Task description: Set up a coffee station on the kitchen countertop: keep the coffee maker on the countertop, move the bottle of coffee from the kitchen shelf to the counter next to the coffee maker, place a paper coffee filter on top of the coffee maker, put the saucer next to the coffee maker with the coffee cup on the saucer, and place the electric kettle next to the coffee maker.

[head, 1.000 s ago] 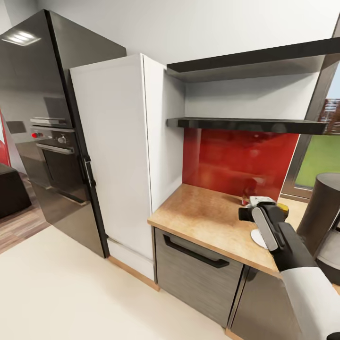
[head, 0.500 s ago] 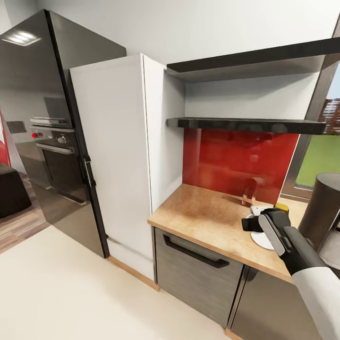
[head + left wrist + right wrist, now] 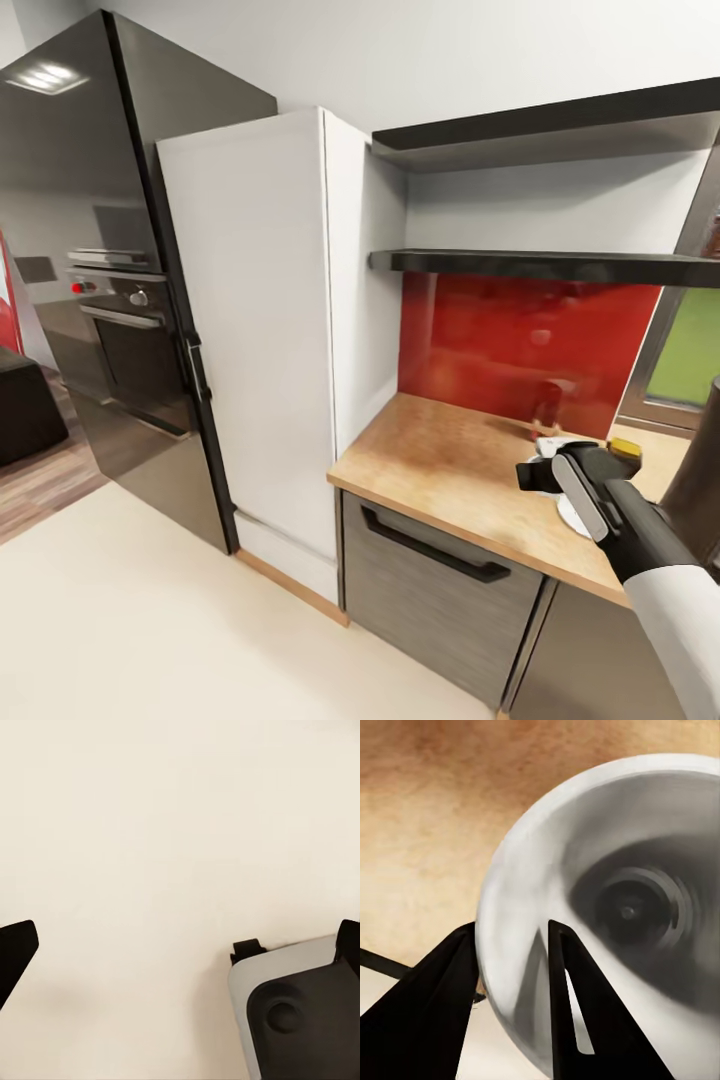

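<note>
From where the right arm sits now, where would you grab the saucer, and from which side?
By the rim. The saucer is a shallow disc with no handle, lying near flat over the countertop, so pinch its edge with one finger inside and one outside. Come from the counter's front side, where the right claw straddles that rim.

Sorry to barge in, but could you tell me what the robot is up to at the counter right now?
The robot is setting up a coffee station. Its right tool is closed on the rim of the white saucer, one finger inside the rim and one outside, low over the wooden countertop in front of the red backsplash. Whether the saucer already rests on the counter is unclear. The left tool hangs open over pale floor.
</note>
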Available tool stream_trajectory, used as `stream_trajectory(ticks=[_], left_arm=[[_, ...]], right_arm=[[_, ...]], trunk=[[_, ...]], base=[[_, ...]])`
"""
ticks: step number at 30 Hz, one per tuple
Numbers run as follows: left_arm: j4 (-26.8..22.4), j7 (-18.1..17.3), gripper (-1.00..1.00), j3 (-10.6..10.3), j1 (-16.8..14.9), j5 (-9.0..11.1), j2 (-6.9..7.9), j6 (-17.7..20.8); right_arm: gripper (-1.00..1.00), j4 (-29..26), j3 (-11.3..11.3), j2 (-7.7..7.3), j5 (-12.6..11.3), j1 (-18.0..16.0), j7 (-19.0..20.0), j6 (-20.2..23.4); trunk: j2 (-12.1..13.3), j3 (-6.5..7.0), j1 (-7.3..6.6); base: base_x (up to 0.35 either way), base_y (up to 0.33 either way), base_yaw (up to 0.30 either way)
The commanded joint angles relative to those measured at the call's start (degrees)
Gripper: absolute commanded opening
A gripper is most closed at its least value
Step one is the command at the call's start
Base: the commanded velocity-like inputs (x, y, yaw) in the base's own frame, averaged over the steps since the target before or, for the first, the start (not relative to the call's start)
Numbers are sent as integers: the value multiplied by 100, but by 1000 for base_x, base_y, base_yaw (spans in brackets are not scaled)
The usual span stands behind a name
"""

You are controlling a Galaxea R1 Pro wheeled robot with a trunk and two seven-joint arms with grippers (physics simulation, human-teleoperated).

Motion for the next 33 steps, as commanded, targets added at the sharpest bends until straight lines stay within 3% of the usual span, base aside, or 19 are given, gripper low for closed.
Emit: stream_trajectory(ticks=[1, 10, 16, 20, 26, 33], left_arm=[[3, -25, 100, 49, -2, -46, 13, -18], [3, -16, 100, 50, -3, -36, 63, -17], [3, -7, 100, 56, -1, -17, 66, -18], [3, -7, 100, 95, -1, -3, 53, -18], [3, -5, 100, 110, 0, -1, 56, -11], [3, 2, 100, 114, 1, -1, 57, -9]], right_arm=[[-100, -4, 14, 2, -56, -4, -57, 15], [-100, 24, 16, 81, -100, -4, -73, 15], [-100, 47, -87, 219, -711, -4, -79, 15], [-100, 55, -129, 313, -847, -4, -101, 15], [-100, 474, -761, 339, -865, -4, -110, 15], [-100, 561, -879, 482, -860, -4, -110, 15]], trunk=[[-4, -2, 4], [-4, -2, 4], [-4, -2, 4], [-4, -2, 4], [-4, -2, 4], [-4, -2, 4]], base=[[143, 276, 0], [55, 291, -69], [1, 103, -285], [0, 11, -201], [0, 1, -21], [0, 0, -208]])
